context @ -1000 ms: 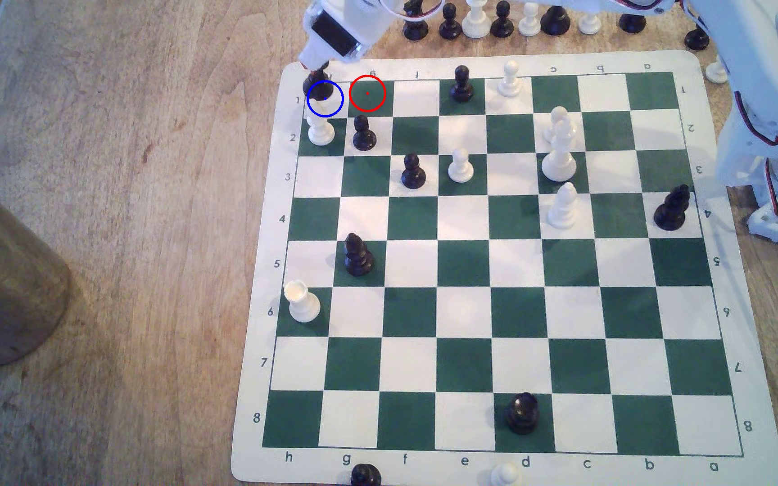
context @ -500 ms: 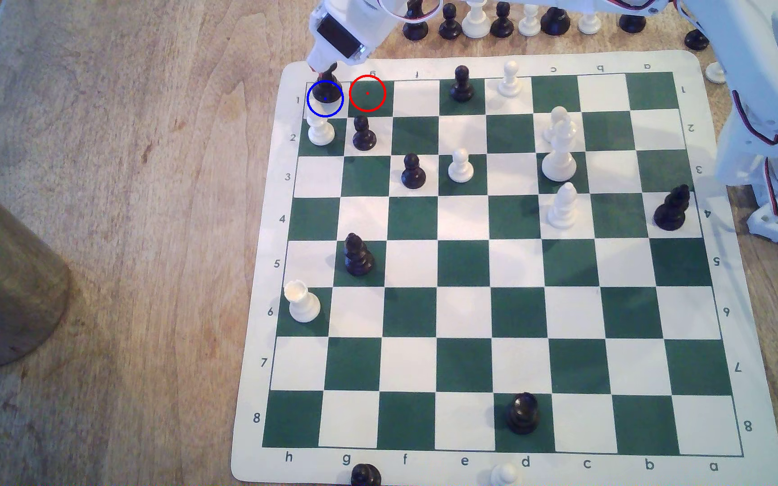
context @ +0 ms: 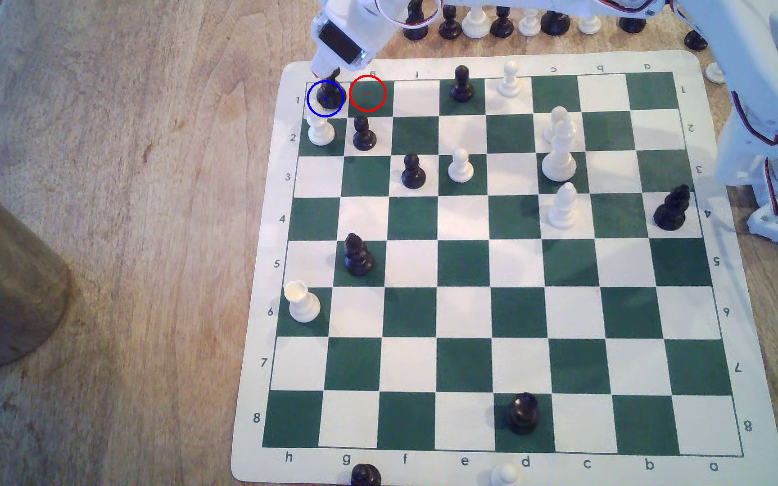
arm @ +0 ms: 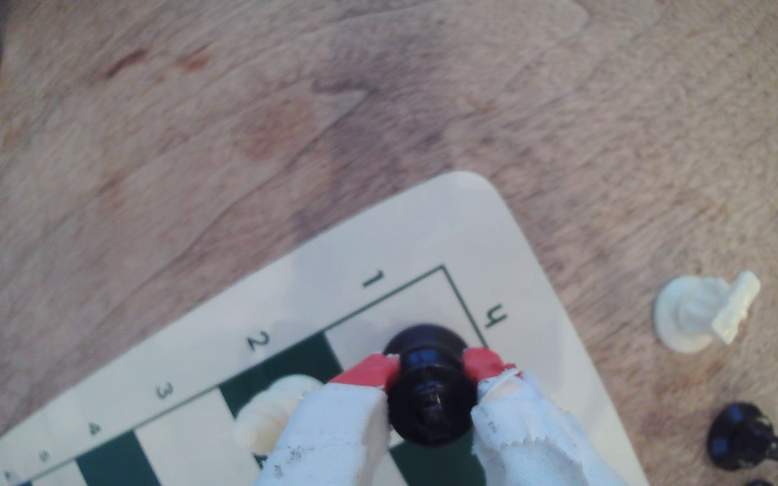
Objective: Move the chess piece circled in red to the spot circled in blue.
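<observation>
- In the exterior view, two pieces sit at the near edge of the chess mat (context: 256, 327), half cut off: one black piece (context: 365, 474) under g and one white piece (context: 504, 474) near d.
- On the squares I count seven black pieces and seven white.
- Nearest is a stocky black piece (context: 522, 413) on d8, then a white rook (context: 302, 303) on h6 and a black bishop-like piece (context: 358, 256) on g5.
- Farther on, three black pawns: one (context: 413, 172) on f3, one (context: 363, 134) on g2, one (context: 461, 85) on e1.
- The red circle (context: 367, 93) rings a bare green square.
- The tall black piece (context: 329, 91) stands in the far corner on the blue-circled square (context: 317, 110), its base within the ring.
- The gripper (arm: 430, 369) pinches that piece's upper part, red fingertips (arm: 368, 369) pressing either side in the wrist view.
- Beyond the mat, off-board pieces line the table (context: 97, 187); how many is unclear.
</observation>
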`<action>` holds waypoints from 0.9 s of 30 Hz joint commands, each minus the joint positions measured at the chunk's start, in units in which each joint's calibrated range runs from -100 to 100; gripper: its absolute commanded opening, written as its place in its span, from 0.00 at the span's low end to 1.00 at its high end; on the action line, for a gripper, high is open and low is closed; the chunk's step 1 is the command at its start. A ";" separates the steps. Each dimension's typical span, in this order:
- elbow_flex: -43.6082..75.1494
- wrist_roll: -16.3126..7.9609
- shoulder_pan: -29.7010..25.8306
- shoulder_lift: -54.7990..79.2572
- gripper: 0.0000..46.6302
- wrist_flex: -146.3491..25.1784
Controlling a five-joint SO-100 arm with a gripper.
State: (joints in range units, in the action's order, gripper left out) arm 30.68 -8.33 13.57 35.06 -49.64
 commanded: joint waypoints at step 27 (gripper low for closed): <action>-9.56 -1.71 -0.16 -25.13 0.41 -1.22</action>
State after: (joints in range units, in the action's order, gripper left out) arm 28.33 -10.33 14.68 26.69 -51.24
